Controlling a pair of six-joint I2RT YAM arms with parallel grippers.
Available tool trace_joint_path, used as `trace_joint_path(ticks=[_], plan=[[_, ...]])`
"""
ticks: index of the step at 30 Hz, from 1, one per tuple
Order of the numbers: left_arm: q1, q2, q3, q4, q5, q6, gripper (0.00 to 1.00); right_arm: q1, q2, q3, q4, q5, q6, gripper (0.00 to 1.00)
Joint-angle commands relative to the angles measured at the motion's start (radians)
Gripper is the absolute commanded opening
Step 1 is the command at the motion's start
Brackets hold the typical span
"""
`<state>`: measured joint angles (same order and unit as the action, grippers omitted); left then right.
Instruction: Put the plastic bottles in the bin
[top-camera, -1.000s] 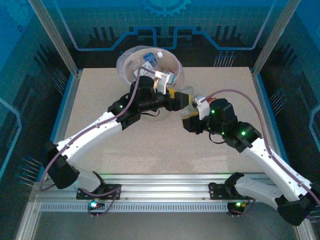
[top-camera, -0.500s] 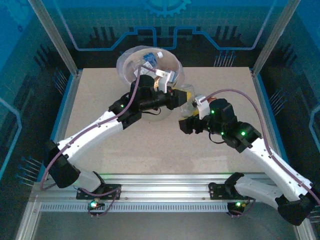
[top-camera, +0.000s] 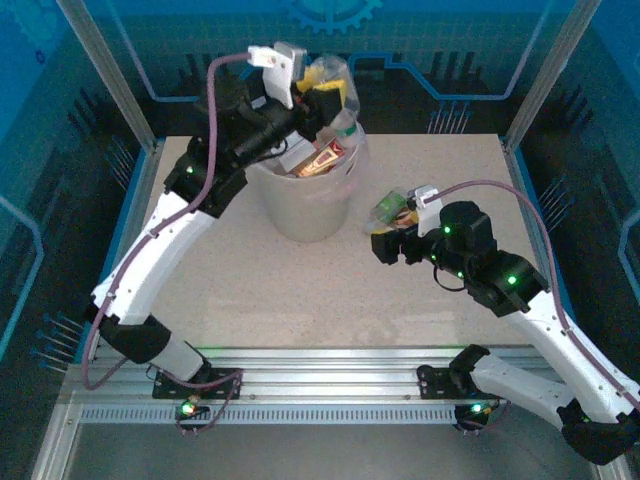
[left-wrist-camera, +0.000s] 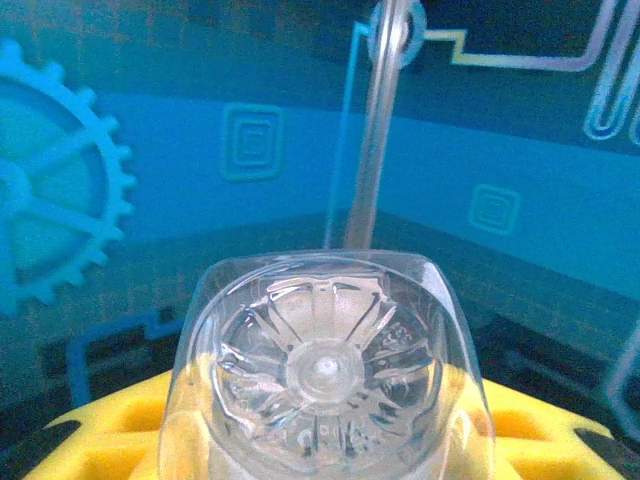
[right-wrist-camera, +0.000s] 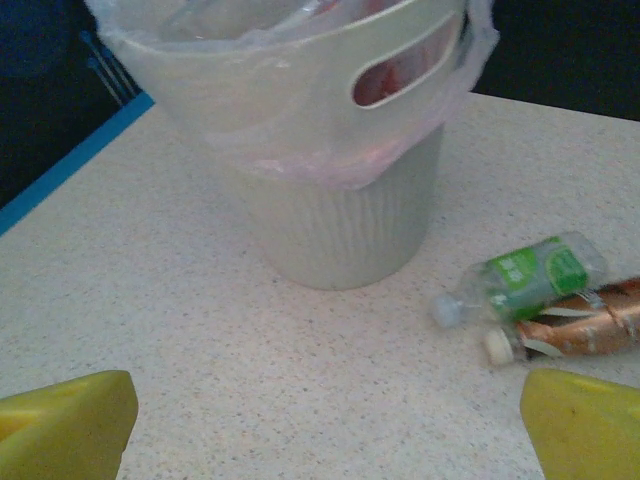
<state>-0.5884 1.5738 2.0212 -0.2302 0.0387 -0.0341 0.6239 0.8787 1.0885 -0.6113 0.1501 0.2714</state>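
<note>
My left gripper (top-camera: 328, 97) hangs above the bin (top-camera: 300, 205), shut on a clear plastic bottle (top-camera: 331, 72) held neck down. In the left wrist view that clear bottle's ribbed base (left-wrist-camera: 325, 365) faces the camera between the yellow fingers (left-wrist-camera: 95, 445). The bin stands upright with several bottles (top-camera: 316, 158) inside. My right gripper (top-camera: 384, 243) is open well above the table, right of the bin. A green-labelled bottle (right-wrist-camera: 525, 280) and a copper-labelled bottle (right-wrist-camera: 580, 325) lie side by side on the table beside the bin (right-wrist-camera: 330, 150), ahead of my right gripper (right-wrist-camera: 325, 430).
The speckled table (top-camera: 250, 290) has blue side rails and a frame post (top-camera: 110, 70) at the back left. The green-labelled bottle (top-camera: 392, 207) lies just beyond the right gripper. Bare tabletop spreads left of and in front of the bin.
The left gripper closed on the clear bottle at mid-table and rose over the bin. The right gripper let go, opened wide and drew back. The bin stands where it stood before.
</note>
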Motion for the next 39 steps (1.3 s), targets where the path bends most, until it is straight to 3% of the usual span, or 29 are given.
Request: trace_joint_path(ticks=[1,15,23,39], plan=[[0.015,0.095,0.108,-0.157,-0.065,0.136,0.20,0.011,-0.003,0.024,-0.044,0.090,0.031,1.00],[0.021,0.339,0.377,-0.422,-0.250,0.347,0.18,-0.019,0.038,0.039,-0.107,0.187,0.082,1.00],[0.022,0.409,0.420,-0.569,-0.299,0.364,0.19,-0.088,0.049,0.034,-0.140,0.177,0.134,1.00],[0.025,0.554,0.483,-0.650,-0.381,0.396,0.23,-0.161,0.036,0.014,-0.160,0.124,0.168,1.00]])
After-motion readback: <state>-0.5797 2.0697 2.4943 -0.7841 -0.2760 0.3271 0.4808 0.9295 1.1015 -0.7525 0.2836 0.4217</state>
